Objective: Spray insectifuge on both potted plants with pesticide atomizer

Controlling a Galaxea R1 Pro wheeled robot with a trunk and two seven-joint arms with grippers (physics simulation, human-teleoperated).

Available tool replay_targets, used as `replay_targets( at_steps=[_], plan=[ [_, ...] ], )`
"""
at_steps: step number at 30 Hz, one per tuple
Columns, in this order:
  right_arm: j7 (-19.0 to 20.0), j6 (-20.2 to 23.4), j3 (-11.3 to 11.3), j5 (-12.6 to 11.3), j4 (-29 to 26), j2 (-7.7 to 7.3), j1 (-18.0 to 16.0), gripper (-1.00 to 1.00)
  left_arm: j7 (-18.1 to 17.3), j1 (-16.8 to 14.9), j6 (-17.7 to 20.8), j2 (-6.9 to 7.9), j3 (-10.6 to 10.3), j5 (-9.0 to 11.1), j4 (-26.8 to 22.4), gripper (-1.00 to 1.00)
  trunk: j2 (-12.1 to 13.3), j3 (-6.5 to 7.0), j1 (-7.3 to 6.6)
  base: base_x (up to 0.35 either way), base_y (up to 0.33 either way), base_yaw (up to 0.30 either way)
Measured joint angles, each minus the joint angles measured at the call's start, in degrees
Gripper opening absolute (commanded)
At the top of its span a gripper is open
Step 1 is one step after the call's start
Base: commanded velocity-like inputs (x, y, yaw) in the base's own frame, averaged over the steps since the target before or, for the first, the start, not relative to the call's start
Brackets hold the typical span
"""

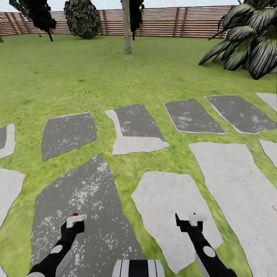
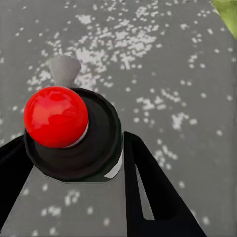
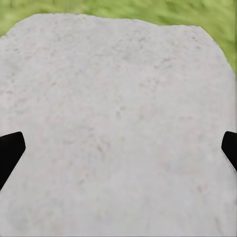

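Surfaces: stone, grass, wood, glossy plastic.
Stepping stones [image 1: 238, 181] look rough matt stone, pale grey; the darker slab [image 1: 88, 207] is flecked white. Lawn [image 1: 77, 77] is soft matt grass. Fence [image 1: 161, 21] is brown slatted wood. Red ball [image 2: 55, 116] is smooth, glossy, in a matt black collar [image 2: 101, 148]. Right gripper [image 3: 118, 148] fingertips matt black.

The striped long-leaved dark agave [image 1: 248, 38] is cut off by the head view's right edge. The black-fingered right gripper [image 3: 118, 150] is seen only as fingertips at the right wrist view's sides.
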Motion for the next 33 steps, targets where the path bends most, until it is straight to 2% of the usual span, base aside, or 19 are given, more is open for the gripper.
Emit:
replay_targets(
  at_steps=[4, 7, 8, 9, 13, 16, 27, 33],
  plan=[
    [-0.2, -0.1, 0.0, 0.0, 0.1, 0.20, 0.0, 1.00, 0.0, 0.0, 0.2, 0.18, 0.1, 0.1, -0.1, -1.00, 0.1, 0.89, -0.10, 0.000, 0.000, 0.000],
    [-0.2, -0.3, -0.2, 0.1, -0.3, -0.39, 0.2, 1.00, 0.0, 0.1, 0.4, 0.43, 0.2, -0.1, -0.1, -1.00, 0.1, 1.55, -0.18, 0.000, 0.000, 0.000],
    [-0.2, -0.9, -0.3, 0.0, -0.1, -1.41, 1.6, 1.00, 0.0, 0.8, 0.4, 0.47, 0.1, -0.2, 0.2, -1.00, 0.1, 1.76, -0.20, 0.000, 0.000, 0.000],
    [-0.2, -1.3, -0.3, 0.1, 0.0, -1.61, 2.4, 1.00, 0.0, 1.1, 0.4, 0.47, 0.1, -0.2, 0.2, -1.00, 0.1, 1.99, -0.23, 0.000, 0.000, 0.000],
    [-0.2, -4.5, -0.4, 0.0, 0.0, -1.92, 6.1, 1.00, 0.0, 3.2, 0.4, 0.43, 0.1, 0.2, 0.0, -1.00, 0.9, 2.79, -0.71, 0.000, 0.000, 0.000],
    [-0.2, -5.8, -0.4, 0.0, 0.1, -1.99, 7.4, 1.00, 0.1, 4.4, 0.4, 0.40, 0.3, 0.3, -0.1, -1.00, 2.1, 3.39, -1.37, 0.000, 0.000, 0.000],
    [-0.2, -6.2, -0.4, 0.0, 3.0, -2.06, 8.0, 1.00, 0.1, 5.0, 0.4, 0.38, 0.5, 0.3, 0.5, -1.00, 6.6, 6.26, -3.79, 0.000, 0.000, 0.000],
    [-0.1, -6.3, -0.4, 0.0, 4.1, -2.05, 8.1, 1.00, 0.2, 5.0, 0.3, 0.27, 0.3, 0.2, 0.4, -1.00, 6.6, 6.80, -3.80, 0.000, 0.000, 0.000]
  ],
)
